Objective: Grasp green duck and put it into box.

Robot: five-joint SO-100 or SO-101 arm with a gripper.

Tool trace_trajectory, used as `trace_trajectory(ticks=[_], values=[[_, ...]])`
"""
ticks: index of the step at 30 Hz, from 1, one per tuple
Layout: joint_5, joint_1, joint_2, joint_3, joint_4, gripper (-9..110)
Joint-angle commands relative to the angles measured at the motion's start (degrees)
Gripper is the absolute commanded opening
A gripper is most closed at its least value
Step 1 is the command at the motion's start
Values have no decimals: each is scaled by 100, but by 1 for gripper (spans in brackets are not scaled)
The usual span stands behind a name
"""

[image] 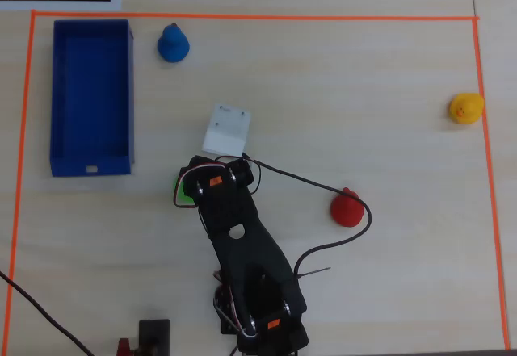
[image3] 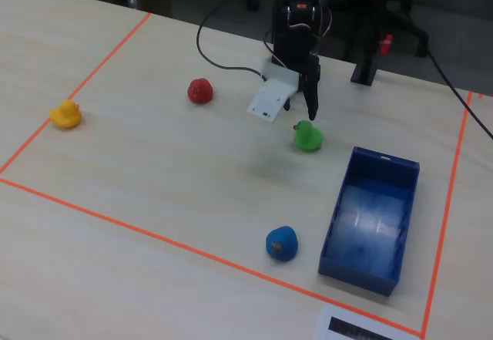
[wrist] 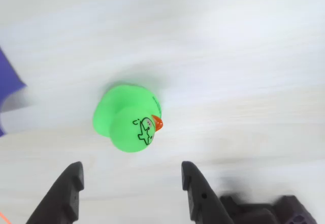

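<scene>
Beside the box (image3: 370, 224), on its arm-facing side and clear of its wall, the green duck (wrist: 129, 118) sits on the worktop (image: 347, 90), so by my reading nothing has been carried yet. My claw (wrist: 131, 183) is about half open and empty; in the wrist view both tips frame the lower edge with the duck just beyond them, roughly centred in the gap, not touching either tip. From the fixed view the claw hangs just above the duck and slightly to its arm side. I judge I am at the approach stage: lining up is about done, while the descent, the squeeze, the lift, the swing across to the box and the release are all left. The box is empty in both the overhead and fixed views. The blue duck (image: 173, 43) near the box's far end is not my concern.
</scene>
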Motion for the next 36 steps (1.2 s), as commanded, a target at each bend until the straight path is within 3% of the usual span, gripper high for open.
trace_trajectory(ticks=[1,30,32,34,36], values=[[193,-202,0,44,-167,25],[387,-211,-650,1310,-2180,24],[369,-193,-677,1318,-2180,20],[343,-185,-677,1354,-2180,0],[290,-185,-677,1389,-2153,0]])
